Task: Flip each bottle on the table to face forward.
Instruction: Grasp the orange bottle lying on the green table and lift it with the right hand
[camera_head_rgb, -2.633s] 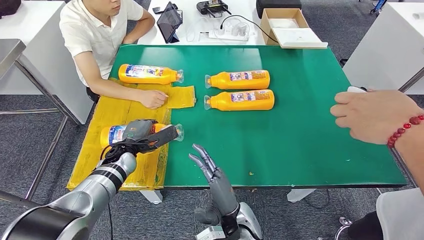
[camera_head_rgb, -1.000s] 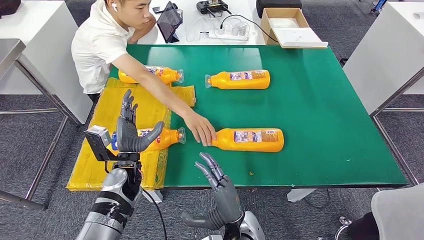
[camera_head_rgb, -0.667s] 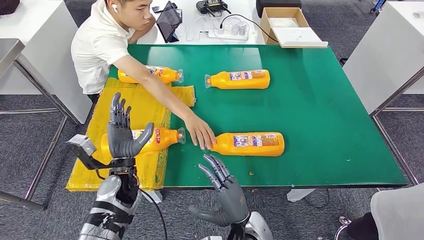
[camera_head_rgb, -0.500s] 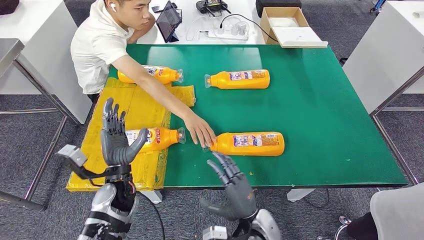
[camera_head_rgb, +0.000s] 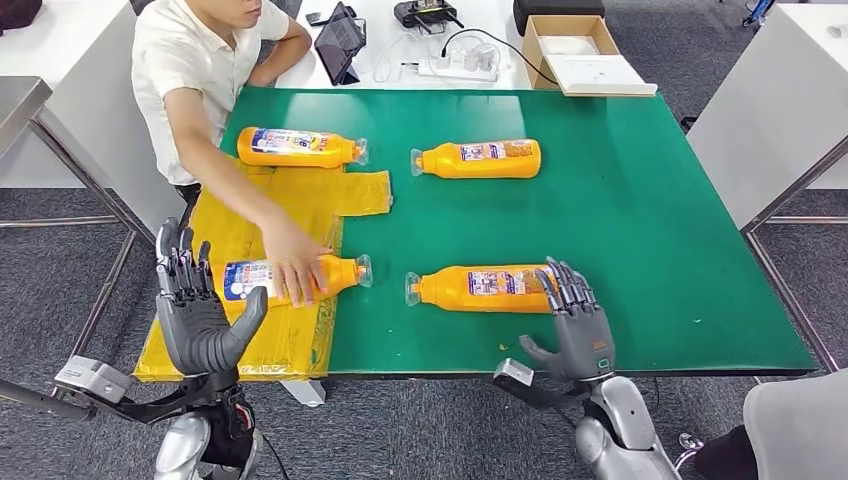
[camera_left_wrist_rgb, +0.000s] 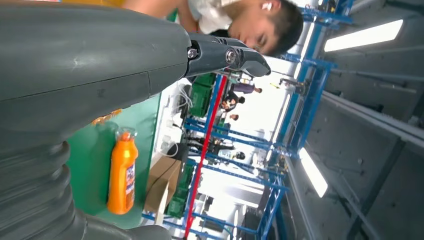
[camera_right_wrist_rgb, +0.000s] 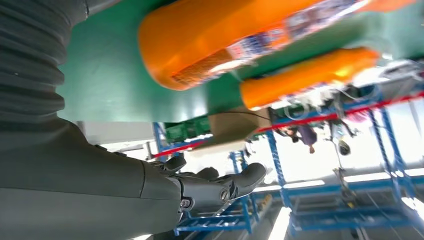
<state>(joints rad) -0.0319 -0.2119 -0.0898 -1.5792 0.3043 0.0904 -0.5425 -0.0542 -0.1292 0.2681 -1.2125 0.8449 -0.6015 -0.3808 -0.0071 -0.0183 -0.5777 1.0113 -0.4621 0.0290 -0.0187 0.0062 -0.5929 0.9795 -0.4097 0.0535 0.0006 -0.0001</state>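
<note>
Four orange bottles lie on their sides on the green table (camera_head_rgb: 650, 200), caps pointing left or right. One bottle (camera_head_rgb: 295, 147) is at the far left, one (camera_head_rgb: 478, 158) at the far middle. The near left bottle (camera_head_rgb: 335, 274) lies on a yellow sheet with a person's hand (camera_head_rgb: 292, 265) on it. The near middle bottle (camera_head_rgb: 480, 287) lies cap to the left; my right hand (camera_head_rgb: 577, 322) stands open at its base end, fingers up, holding nothing. That bottle's base (camera_right_wrist_rgb: 225, 40) looms close in the right wrist view. My left hand (camera_head_rgb: 195, 318) is open, raised off the table's near left corner.
A yellow plastic sheet (camera_head_rgb: 255, 345) covers the table's left edge. A person in a white shirt (camera_head_rgb: 185, 70) sits at the far left, arm reaching over the sheet. A cardboard box (camera_head_rgb: 570, 45), a tablet (camera_head_rgb: 338, 45) and cables lie beyond the far edge.
The person's hand left the near middle bottle and now rests on the near left one. My right hand swung right to the near middle bottle's base. My left hand rose and moved left.
</note>
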